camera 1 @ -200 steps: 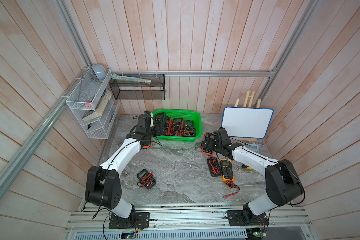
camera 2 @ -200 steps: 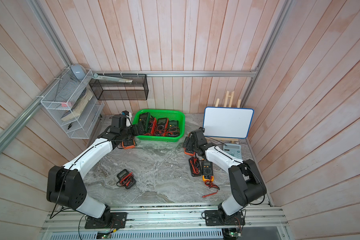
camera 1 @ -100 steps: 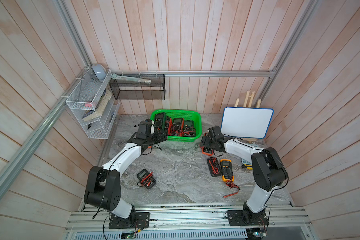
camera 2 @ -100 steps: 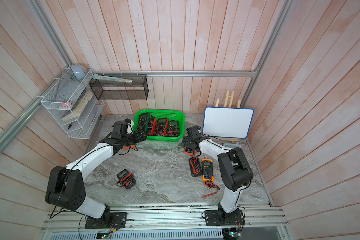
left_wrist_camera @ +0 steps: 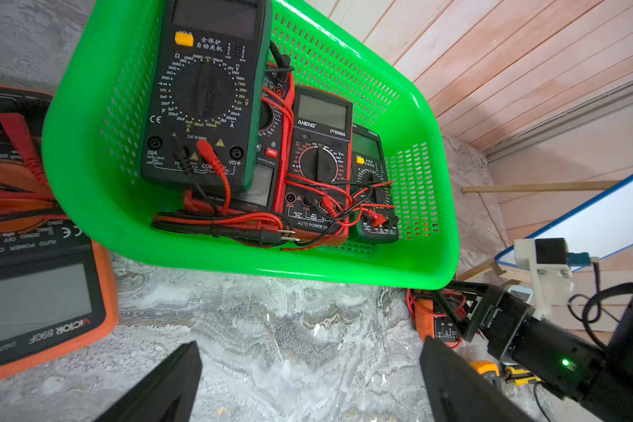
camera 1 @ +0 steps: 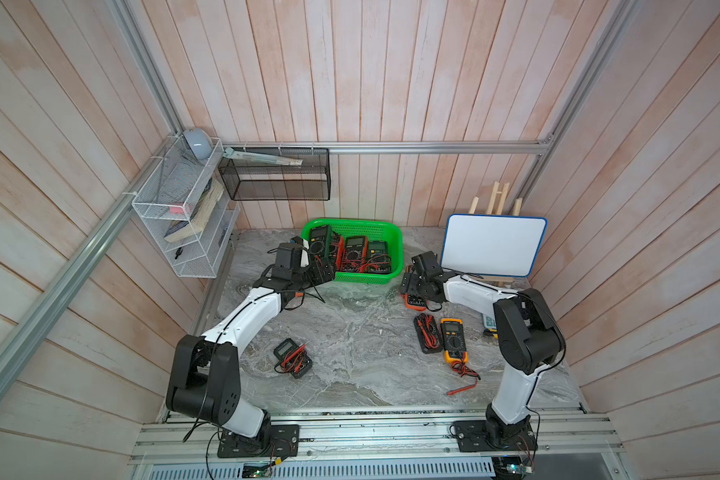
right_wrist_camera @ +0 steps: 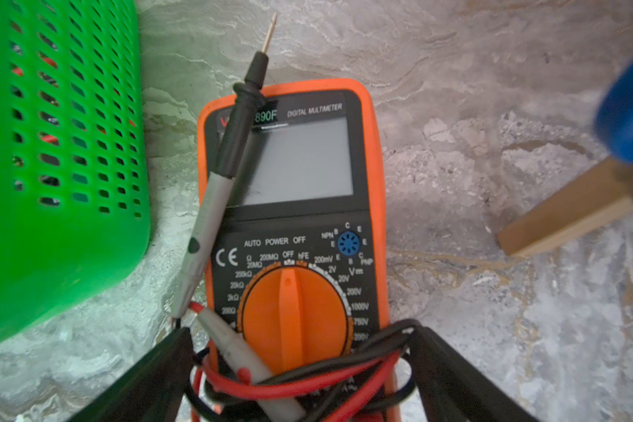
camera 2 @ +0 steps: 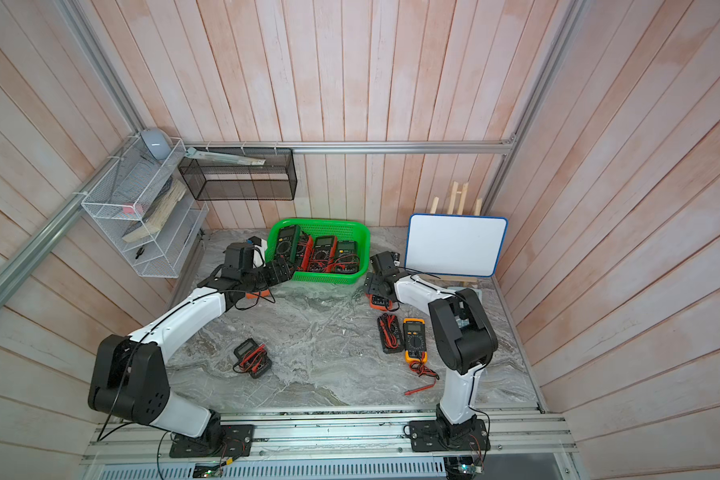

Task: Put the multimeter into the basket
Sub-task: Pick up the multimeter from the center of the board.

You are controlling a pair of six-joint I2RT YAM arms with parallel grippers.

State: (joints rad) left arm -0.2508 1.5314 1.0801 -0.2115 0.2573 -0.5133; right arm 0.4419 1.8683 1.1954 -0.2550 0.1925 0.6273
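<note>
Orange multimeter (right_wrist_camera: 300, 171), leads (right_wrist_camera: 307, 385) bundled on its face, is lying flat on the marble table (camera 1: 350, 332) just right of the green basket (camera 1: 358, 226), right gripper (right_wrist_camera: 300, 339) straddling its dial end with jaws wide, left gripper (left_wrist_camera: 309, 350) hanging wide and empty at the basket's near left corner.

My two top views look steeply down from high overhead, sharing the whole scene around the bright green perforated plastic basket (camera 1: 366, 277). Left wrist view peers into it from close; right wrist view looks down just beside its end wall.
</note>
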